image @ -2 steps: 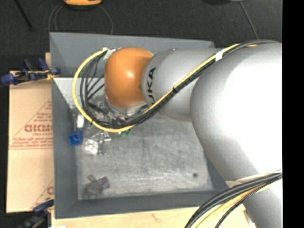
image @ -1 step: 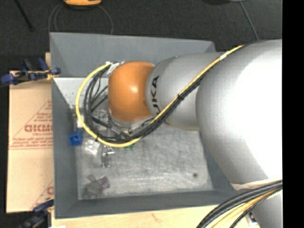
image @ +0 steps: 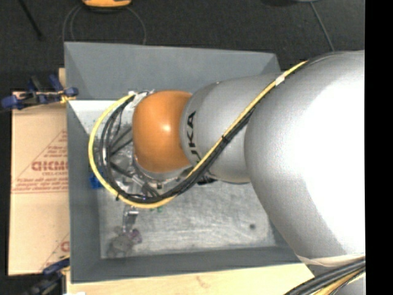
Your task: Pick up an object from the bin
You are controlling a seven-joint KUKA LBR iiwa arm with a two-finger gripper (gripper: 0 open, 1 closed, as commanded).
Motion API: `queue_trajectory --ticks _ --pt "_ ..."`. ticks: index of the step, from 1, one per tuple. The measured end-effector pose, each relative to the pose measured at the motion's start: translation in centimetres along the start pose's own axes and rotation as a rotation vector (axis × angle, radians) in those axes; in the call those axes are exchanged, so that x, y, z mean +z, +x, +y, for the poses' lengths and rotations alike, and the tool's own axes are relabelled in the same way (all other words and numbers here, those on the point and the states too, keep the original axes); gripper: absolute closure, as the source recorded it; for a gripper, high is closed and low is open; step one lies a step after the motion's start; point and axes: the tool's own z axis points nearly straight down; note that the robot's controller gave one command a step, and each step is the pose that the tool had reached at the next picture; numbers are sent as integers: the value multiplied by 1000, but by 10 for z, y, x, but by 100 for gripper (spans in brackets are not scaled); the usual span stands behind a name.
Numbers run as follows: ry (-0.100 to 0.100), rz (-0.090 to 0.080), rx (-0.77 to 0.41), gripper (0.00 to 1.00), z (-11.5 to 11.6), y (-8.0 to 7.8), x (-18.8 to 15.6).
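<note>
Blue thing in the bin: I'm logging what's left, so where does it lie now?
In the camera view the blue thing lies by the bin's left wall, partly hidden behind the arm's yellow cable loop.

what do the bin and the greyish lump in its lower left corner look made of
The bin looks like matte grey sheet metal: flat walls, crisp folded edges, a scuffed pale floor. The greyish lump looks soft, maybe cloth or rubber, given its dull irregular outline; I cannot tell for sure.
</note>
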Motion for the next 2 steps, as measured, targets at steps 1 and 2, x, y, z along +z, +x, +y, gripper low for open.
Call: queue_trajectory --ticks 1,2 --pt "5 6 -141 0 -38 58 10" --pt "-1 -18 -235 0 -35 54 47"
